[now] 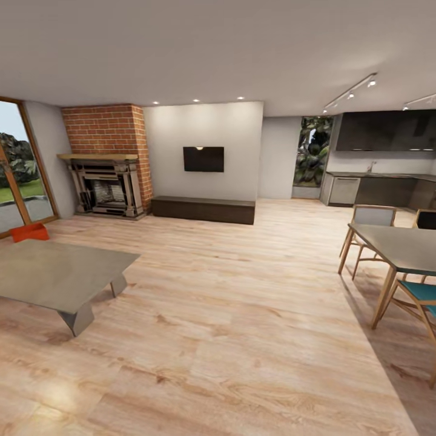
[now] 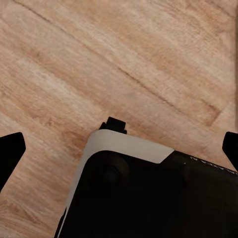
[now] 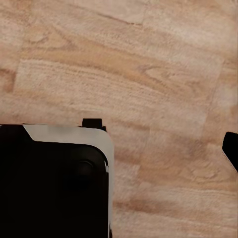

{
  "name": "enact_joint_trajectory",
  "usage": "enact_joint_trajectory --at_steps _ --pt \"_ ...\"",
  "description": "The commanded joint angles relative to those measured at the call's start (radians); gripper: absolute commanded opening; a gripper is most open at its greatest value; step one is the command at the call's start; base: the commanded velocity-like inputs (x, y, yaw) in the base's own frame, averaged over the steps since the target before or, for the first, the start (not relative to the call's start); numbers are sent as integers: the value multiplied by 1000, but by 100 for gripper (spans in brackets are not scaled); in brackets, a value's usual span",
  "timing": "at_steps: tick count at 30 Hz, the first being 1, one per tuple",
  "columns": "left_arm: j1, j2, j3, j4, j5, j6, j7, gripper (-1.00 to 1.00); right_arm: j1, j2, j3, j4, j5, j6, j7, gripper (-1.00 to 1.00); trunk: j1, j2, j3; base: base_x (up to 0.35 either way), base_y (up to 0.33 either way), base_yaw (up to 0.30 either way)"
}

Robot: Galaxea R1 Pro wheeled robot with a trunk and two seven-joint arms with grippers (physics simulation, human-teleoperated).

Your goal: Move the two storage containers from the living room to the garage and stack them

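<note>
A wide living room [image 1: 218,181] with a light wood-plank floor [image 1: 242,315] fills the head view. A white back wall carries a dark wall-mounted television [image 1: 203,158], with a long, low dark cabinet [image 1: 203,209] on the floor beneath it. To the left of that wall stands a red brick chimney [image 1: 109,130] over a stone fireplace [image 1: 107,191] topped by a wooden mantel. At the far left, wood-framed glass garden doors [image 1: 18,169] look out on grass and rocks. At the far right, a dark kitchen [image 1: 381,169] runs along the wall under track lights.

A low grey coffee table [image 1: 57,275] sits on the floor at the left, and its tabletop is bare. A dining table [image 1: 402,245] with wooden legs stands at the right edge, with pale chairs and a teal-seated chair [image 1: 421,297] beside it.

One orange-red storage container [image 1: 29,232] rests on the plank floor just beyond the far edge of the coffee table, near the garden doors. Only one bin can be made out there.

In the left wrist view, the left gripper [image 2: 119,148] hangs over the wood planks with its dark fingers far apart at opposite sides, holding nothing; the robot's dark base with a white rim [image 2: 148,198] lies below. In the right wrist view, the right gripper shows one dark fingertip [image 3: 230,148] at the edge, so its opening cannot be told.
</note>
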Motion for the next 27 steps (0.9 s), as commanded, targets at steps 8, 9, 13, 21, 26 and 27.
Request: enact_joint_trajectory --at_steps 8,9,13,21,26,27 --pt "-1 0 1 2 7 -9 2 100 -1 -2 -6 3 -19 -4 1 100 1 -1 -1 326 0 0" --pt "-1 0 1 2 7 -10 2 100 -1 -2 -6 3 -19 -4 1 100 1 -1 -1 326 0 0" --pt "-1 0 1 2 7 -11 3 100 -1 -1 -1 3 -10 -6 4 100 1 -1 -1 326 0 0" --pt "-1 -2 0 2 5 -11 3 100 -1 0 2 3 -9 -6 0 100 1 -1 -1 326 0 0" --pt "-1 -8 1 2 5 -10 3 100 -1 -1 -2 3 -11 -6 0 100 1 -1 -1 326 0 0" --pt "-1 -9 1 2 5 -10 3 100 -1 -1 -3 3 -11 -6 0 100 1 -1 -1 326 0 0"
